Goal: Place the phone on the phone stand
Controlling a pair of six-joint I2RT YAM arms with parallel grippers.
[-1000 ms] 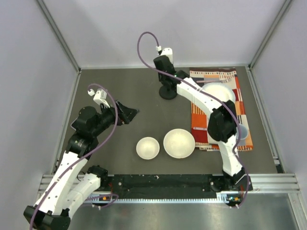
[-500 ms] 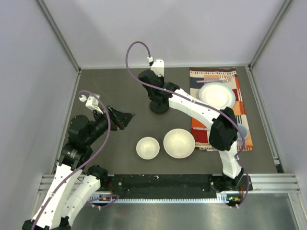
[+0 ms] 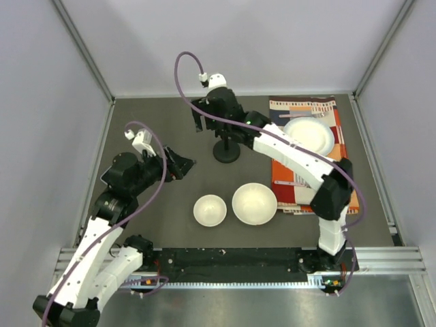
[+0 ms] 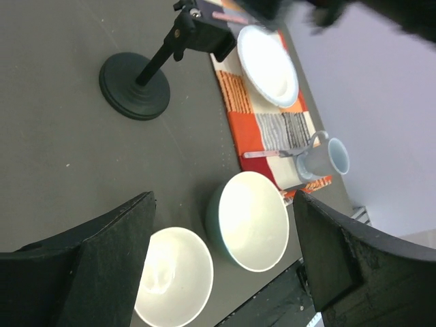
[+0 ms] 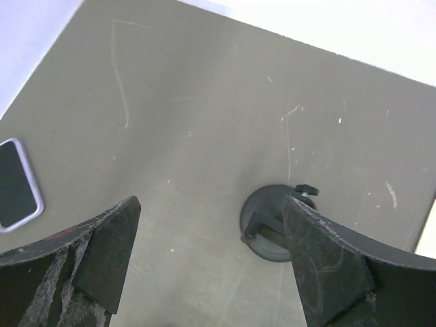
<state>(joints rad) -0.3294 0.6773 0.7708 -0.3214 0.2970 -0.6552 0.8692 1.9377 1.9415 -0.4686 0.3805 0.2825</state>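
The phone [image 5: 15,184] lies flat on the dark tabletop [image 3: 157,122] with its black screen facing up. It shows only at the left edge of the right wrist view, and I cannot find it in the view from above. It is not on the phone stand [image 3: 226,151]. The phone stand is on the tabletop, well apart from the phone, with its round base [image 5: 272,228] down and its post pointing up. The clamp on top [image 4: 204,34] has nothing in it. The right gripper [image 5: 211,204] hangs over the phone stand. Its jaws are spread wide and hold nothing, and you can see bare tabletop between them. The left gripper [image 4: 223,204] is off to the left, lower down over the tabletop, and it points toward the phone stand. Its jaws are spread wide too, with nothing between them. In front of the phone stand, nearer the arms, are two white bowls side by side, a small bowl [image 3: 210,210] and a big bowl [image 3: 254,203]. On the right lies an orange patterned cloth [image 3: 303,107]. A white plate [image 3: 308,135] sits on the cloth, and a mug [image 4: 323,157] stands at its near end.
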